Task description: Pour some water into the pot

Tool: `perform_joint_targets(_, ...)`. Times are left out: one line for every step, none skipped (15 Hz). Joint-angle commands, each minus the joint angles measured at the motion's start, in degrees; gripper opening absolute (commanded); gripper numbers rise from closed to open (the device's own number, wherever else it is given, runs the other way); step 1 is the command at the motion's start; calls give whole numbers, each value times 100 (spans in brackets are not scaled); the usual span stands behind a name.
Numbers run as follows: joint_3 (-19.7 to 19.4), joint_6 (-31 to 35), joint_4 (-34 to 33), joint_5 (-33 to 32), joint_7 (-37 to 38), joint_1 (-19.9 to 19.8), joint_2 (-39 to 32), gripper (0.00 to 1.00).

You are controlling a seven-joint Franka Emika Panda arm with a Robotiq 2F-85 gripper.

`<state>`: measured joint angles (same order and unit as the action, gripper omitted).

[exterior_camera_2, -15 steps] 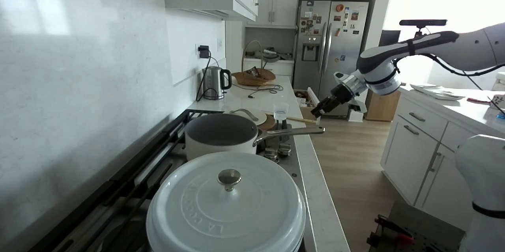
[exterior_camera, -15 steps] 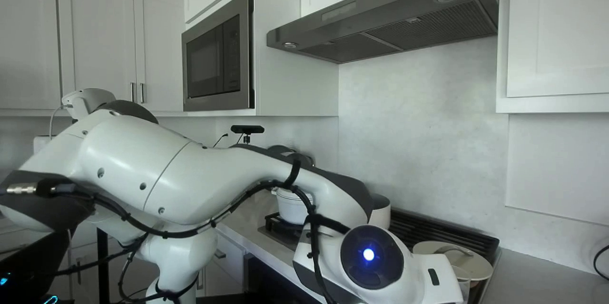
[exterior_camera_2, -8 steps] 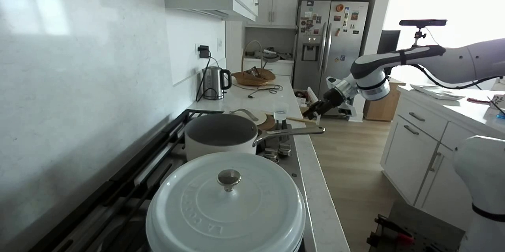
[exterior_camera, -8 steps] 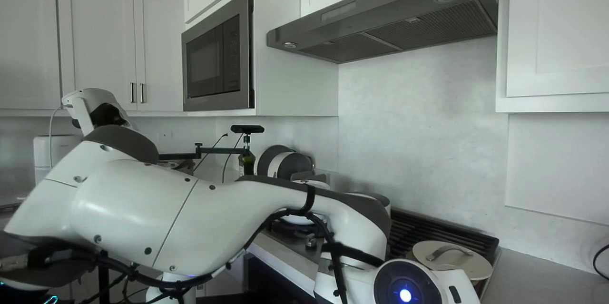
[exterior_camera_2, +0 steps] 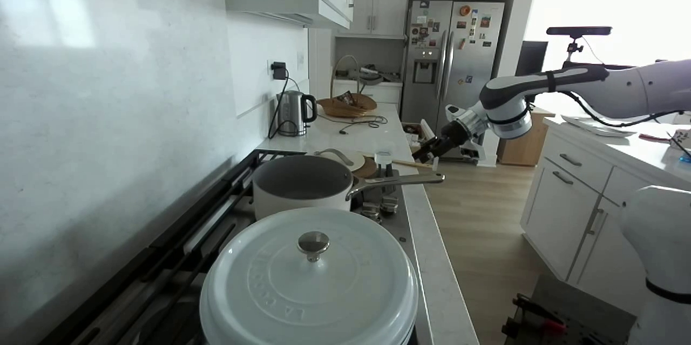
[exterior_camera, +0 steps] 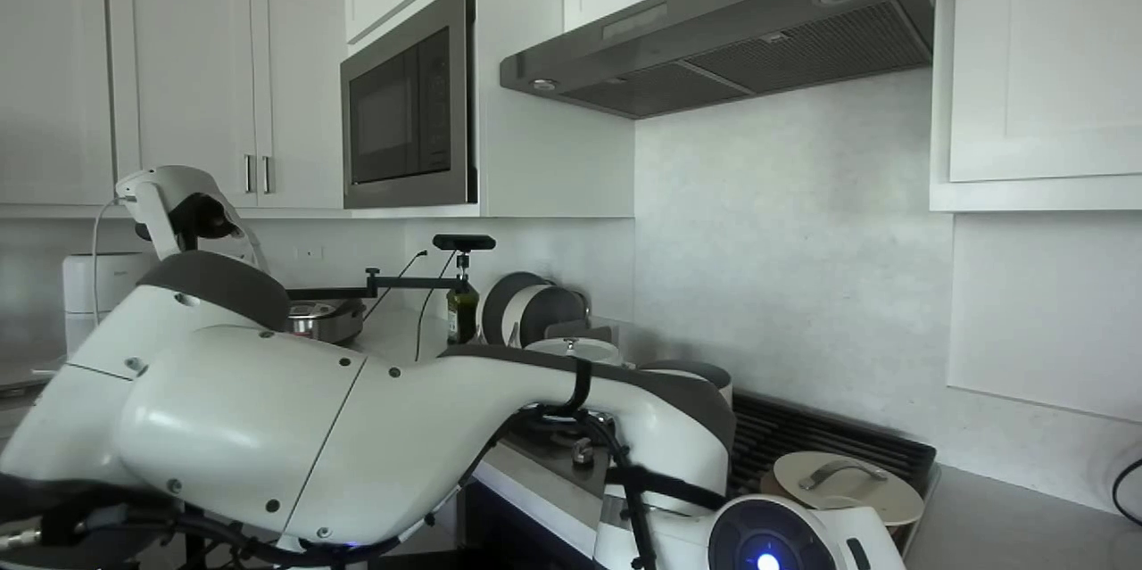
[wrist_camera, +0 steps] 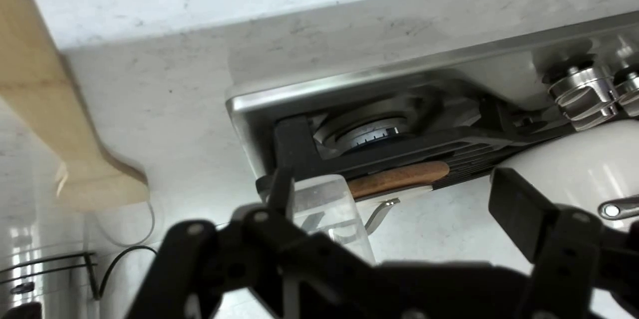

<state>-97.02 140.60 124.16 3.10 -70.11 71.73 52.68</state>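
A white saucepan [exterior_camera_2: 302,178], without a lid on and likely the pot meant, stood on the stove [exterior_camera_2: 397,223] in an exterior view, just beyond a lidded pot [exterior_camera_2: 312,280] at the near end. A clear cup [exterior_camera_2: 384,158] stood near the stove's far end, past the saucepan and to the right of a round lid [exterior_camera_2: 345,158]. The wrist view showed the gripper [wrist_camera: 394,191] with fingers spread wide, gripping nothing; the cup was past the gap, toward its left side. The task looked barely begun: grasping, carrying and pouring all seemed left. No water could be made out in the saucepan, and the cup's level was unclear. Open room lay to the right, over the floor [exterior_camera_2: 475,199] beyond the front edge of the counter [exterior_camera_2: 434,258]. Passage looked tighter where the saucepan's handle [exterior_camera_2: 407,179] jutted rightward across that edge, and near a wooden spatula [wrist_camera: 62,124] left of the cup in the wrist view.
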Motion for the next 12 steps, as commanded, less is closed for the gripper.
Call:
perform_joint_targets(38,-46,-50,-262,150,14,168,100)
perform_joint_targets(15,17,-91,-326,152,82,159,100)
perform_joint_targets(6,57,-123,-395,116,125,194,100)
perform_joint_targets(17,32,-151,-466,96,145,233,100)
perform_joint_targets(32,23,-182,-513,66,165,314,100)
perform_joint_targets(34,36,-198,-556,32,186,391,100)
perform_joint_targets(28,33,-224,-604,-6,220,476,100)
perform_joint_targets(5,50,-249,-639,-18,275,541,100)
perform_joint_targets(-16,70,-297,-652,-7,345,627,100)
perform_joint_targets(-42,63,-373,-646,35,443,699,100)
perform_joint_targets(-59,74,-434,-641,67,522,761,100)
perform_joint_targets(-80,91,-520,-647,93,641,819,100)
